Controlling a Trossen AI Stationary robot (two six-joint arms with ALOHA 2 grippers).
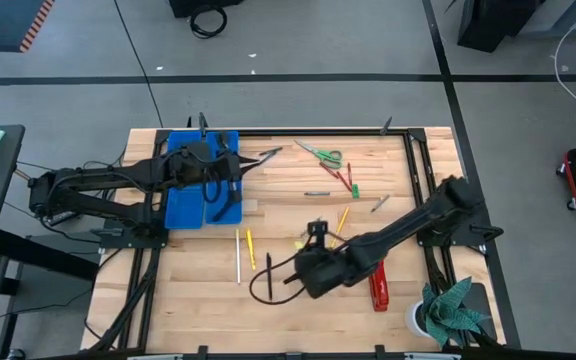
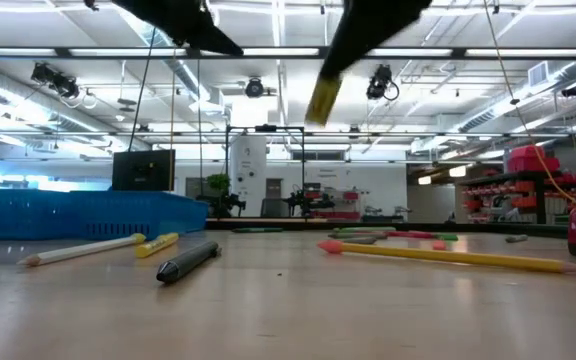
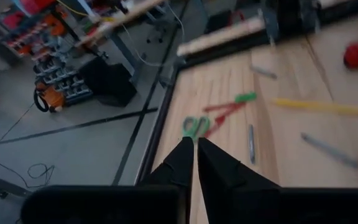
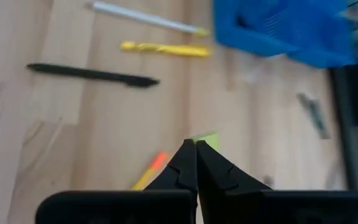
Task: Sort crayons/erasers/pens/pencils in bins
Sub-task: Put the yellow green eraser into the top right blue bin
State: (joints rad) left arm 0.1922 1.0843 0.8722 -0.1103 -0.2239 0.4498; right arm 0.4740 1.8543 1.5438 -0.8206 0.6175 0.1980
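Note:
My right gripper (image 1: pixel 315 232) hangs above the table's middle, shut on a small yellow eraser (image 2: pixel 323 97) that is lifted well clear of the wood. Below and beside it lie a black pen (image 4: pixel 92 74), a yellow pencil (image 4: pixel 165 48) and a white pencil (image 4: pixel 148 18), all flat on the table. The blue bins (image 1: pixel 190 190) stand at the far left. My left gripper (image 3: pixel 196 144) hovers over them, shut with nothing between its fingers. Red and green crayons (image 1: pixel 346 180) lie toward the far right. My right gripper pinches the yellow eraser at one end (image 4: pixel 207 140) between the free ends of its two fingers, which slant down toward the table. The rest of the eraser hangs tilted below the fingers (image 2: pixel 320 105), clear of the table.
Green-handled scissors (image 1: pixel 323 155) lie near the far edge. A red stapler (image 1: pixel 378 285) lies near the front right. An orange-tipped yellow pencil (image 1: pixel 342 220) and two grey pens (image 1: pixel 316 193) (image 1: pixel 380 203) are scattered mid-table. Bare wood shows at the front left.

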